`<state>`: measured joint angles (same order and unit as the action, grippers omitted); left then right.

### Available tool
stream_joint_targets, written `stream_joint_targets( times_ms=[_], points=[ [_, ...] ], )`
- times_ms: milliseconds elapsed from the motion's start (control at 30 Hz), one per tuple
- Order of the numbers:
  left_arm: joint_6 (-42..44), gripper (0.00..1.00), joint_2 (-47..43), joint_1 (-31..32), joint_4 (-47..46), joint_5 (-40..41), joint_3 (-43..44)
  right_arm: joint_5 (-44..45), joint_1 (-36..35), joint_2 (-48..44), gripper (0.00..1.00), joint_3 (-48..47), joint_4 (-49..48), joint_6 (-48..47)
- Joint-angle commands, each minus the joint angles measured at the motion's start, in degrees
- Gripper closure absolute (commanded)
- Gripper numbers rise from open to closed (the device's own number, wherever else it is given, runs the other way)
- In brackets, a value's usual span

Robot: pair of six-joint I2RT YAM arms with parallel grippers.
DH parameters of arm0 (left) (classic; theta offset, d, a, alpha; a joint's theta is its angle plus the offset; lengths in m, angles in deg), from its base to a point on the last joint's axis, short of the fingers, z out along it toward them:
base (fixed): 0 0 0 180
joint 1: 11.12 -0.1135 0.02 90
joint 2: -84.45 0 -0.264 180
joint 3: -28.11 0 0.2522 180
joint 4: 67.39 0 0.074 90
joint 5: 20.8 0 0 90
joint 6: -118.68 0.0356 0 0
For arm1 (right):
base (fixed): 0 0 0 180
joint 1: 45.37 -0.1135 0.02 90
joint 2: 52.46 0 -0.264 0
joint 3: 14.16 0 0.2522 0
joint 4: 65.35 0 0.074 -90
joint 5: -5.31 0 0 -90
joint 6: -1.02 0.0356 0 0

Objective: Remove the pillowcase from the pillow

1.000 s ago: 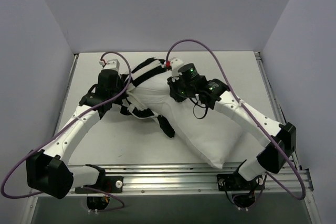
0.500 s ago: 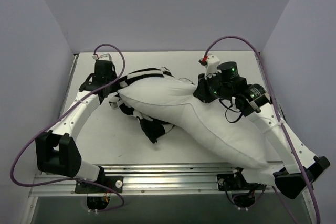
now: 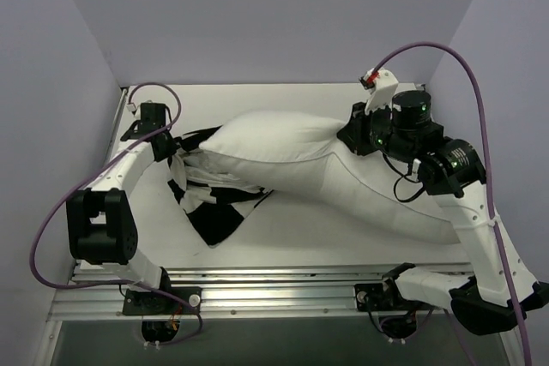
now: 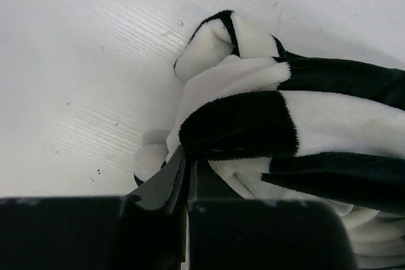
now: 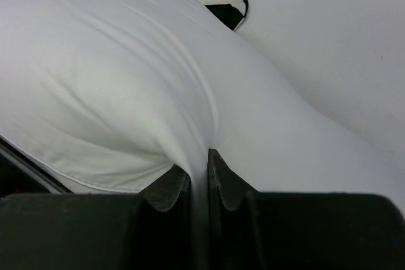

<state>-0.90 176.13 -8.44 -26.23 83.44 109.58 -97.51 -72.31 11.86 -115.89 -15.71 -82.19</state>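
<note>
The plain white pillow stretches across the table from back left to front right. The black-and-white checkered pillowcase lies crumpled at its left end, still around the pillow's left tip. My left gripper is shut on a bunched fold of the pillowcase at the far left. My right gripper is shut on a pinch of the pillow's white fabric at the right, and a corner of the pillowcase peeks out behind the pillow.
Grey walls close in the table on the left, back and right. A metal rail runs along the near edge by the arm bases. Purple cables loop above both arms.
The arms have pulled apart: the left gripper went left with the pillowcase, the right gripper went right with the pillow. More white pillow now shows outside the checkered cover.
</note>
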Motion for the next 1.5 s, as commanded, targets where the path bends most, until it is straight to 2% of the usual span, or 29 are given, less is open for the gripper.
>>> stream_joint_targets(
  times_ms=[0, 167, 267, 467, 600, 700, 867, 1033, 1133, 1233, 1267, 1300, 1333, 1367, 1400, 1433, 1467],
  points=[
    [-0.1, 0.98, 0.8, -2.3, -0.1, 0.8, 6.8, 6.6, 0.8, 2.0, 1.0, -7.4, -8.4, 2.9],
    [2.1, 0.98, 0.7, -7.8, 2.7, 2.5, 13.8, 19.8, 2.1, 8.4, 1.0, -15.7, -8.0, 5.2],
    [4.1, 0.98, 0.3, -9.2, 4.2, 3.3, 18.1, 24.1, 3.4, 12.3, 1.0, -19.1, -9.0, 6.7],
    [7.2, 0.98, -3.3, -9.4, 5.2, 6.9, 20.2, 26.8, 6.1, 17.0, 1.0, -24.7, -10.9, 8.9],
    [7.2, 0.97, -6.3, -9.1, 5.2, 4.1, 18.0, 29.2, 7.2, 18.0, 1.0, -23.5, -13.5, 9.1],
    [5.6, 0.96, -10.8, -8.0, 5.0, -1.7, 13.0, 27.2, 7.3, 19.7, 1.0, -18.5, -15.7, 9.5],
    [4.3, 0.94, -20.4, -3.7, 6.1, -8.4, 2.7, 20.1, 7.3, 21.6, 1.0, -2.3, -23.6, 12.8],
    [0.7, 0.9, -28.9, 4.6, 10.3, -13.2, -9.0, 15.5, 6.9, 25.4, 1.0, 7.7, -26.5, 14.7],
    [-0.8, 0.73, -34.2, 5.7, 12.7, -15.9, -14.1, 13.5, 6.8, 27.0, 1.0, 11.8, -26.6, 14.7],
    [-1.2, 0.44, -38.5, 5.6, 14.9, -15.0, -16.0, 13.4, 6.8, 27.3, 0.87, 13.8, -25.3, 14.7],
    [-1.0, 0.25, -39.2, 5.5, 15.3, -14.8, -15.8, 11.7, 6.8, 26.4, 0.75, 14.0, -25.2, 14.7],
    [-0.9, 0.17, -39.9, 5.5, 15.7, -14.8, -15.4, 11.1, 6.8, 25.8, 0.68, 14.1, -25.1, 14.7],
    [-0.7, 0.11, -40.9, 5.5, 16.5, -13.1, -14.8, 10.8, 6.9, 25.1, 0.6, 14.2, -24.8, 14.8],
    [-0.6, 0.06, -41.1, 5.4, 16.9, -12.8, -12.9, 10.5, 6.8, 24.2, 0.48, 14.0, -24.6, 14.7],
    [-0.5, 0.02, -41.2, 5.4, 17.3, -12.7, -11.6, 10.4, 6.8, 22.5, 0.42, 13.8, -24.3, 14.8],
    [0.0, 0.05, -41.4, 5.5, 18.0, -12.4, -10.4, 10.4, 6.8, 21.7, 0.36, 12.7, -23.4, 14.7],
    [0.3, 0.06, -41.2, 5.5, 18.4, -11.9, -7.7, 10.5, 6.8, 20.6, 0.26, 12.2, -23.0, 14.6]
  ],
)
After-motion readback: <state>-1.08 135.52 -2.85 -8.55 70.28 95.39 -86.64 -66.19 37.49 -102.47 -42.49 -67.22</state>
